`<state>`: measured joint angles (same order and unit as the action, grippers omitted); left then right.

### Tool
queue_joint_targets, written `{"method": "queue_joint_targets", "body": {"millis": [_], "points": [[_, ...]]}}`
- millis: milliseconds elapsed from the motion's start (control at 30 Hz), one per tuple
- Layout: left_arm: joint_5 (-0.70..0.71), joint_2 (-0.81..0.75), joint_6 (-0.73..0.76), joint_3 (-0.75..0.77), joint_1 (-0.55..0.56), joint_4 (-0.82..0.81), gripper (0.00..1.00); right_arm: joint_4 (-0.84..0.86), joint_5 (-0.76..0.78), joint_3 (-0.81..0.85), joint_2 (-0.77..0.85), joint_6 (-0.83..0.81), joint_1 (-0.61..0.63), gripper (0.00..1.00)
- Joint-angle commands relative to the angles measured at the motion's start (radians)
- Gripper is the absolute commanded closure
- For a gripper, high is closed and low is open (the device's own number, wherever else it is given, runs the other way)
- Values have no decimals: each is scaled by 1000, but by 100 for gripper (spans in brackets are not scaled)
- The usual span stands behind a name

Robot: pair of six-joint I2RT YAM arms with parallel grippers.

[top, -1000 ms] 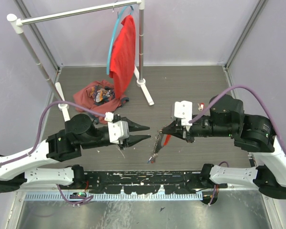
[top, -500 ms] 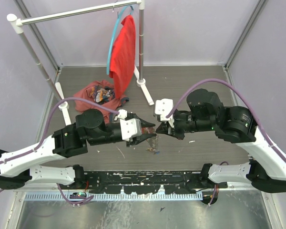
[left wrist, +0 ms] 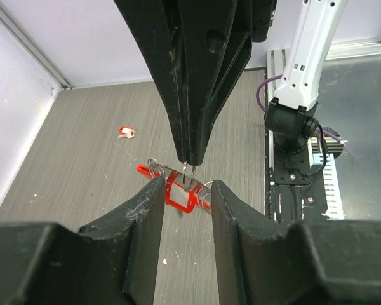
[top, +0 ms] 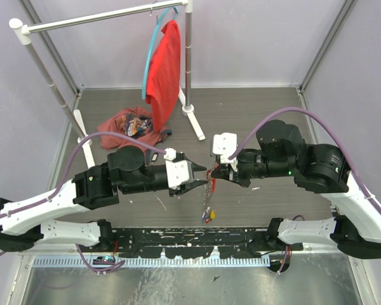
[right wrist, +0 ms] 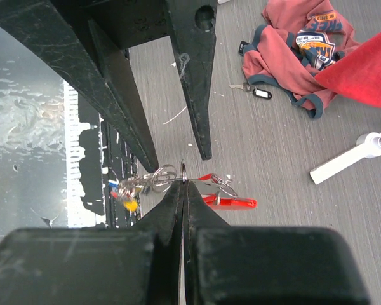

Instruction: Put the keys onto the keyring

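Silvery ring first: my right claw [right wrist: 183,185] is pinched tight on the keyring [left wrist: 187,171], holding it up above the surface [top: 254,114]. Its red strap tag [right wrist: 232,202] and a small bunch of keys [right wrist: 134,189] dangle beneath. My left claw [left wrist: 186,185] stands partly parted and empty, with a finger on either side of the ring. I judge we are mid-threading, since one red-headed key [left wrist: 127,132] lies loose on the surface, well apart. Next I'd close the left claw on the held keyring, then work the key onto that thin ring, which looks fiddly.
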<state>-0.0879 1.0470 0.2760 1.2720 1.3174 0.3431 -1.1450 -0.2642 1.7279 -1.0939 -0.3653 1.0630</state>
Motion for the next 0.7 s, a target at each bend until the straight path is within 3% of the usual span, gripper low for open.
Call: {"method": "queue_joint_targets", "body": {"millis": [0, 200, 400, 667], "points": [[12, 9, 2, 26, 2, 2, 58, 55, -17, 20, 26, -10, 2, 99], [11, 26, 3, 37, 3, 0, 58, 62, -36, 11, 23, -10, 2, 99], [-3, 35, 3, 47, 2, -6, 68, 74, -38, 0, 25, -12, 1, 99], [-10, 30, 2, 49, 2, -3, 69, 67, -35, -4, 18, -18, 2, 99]]}}
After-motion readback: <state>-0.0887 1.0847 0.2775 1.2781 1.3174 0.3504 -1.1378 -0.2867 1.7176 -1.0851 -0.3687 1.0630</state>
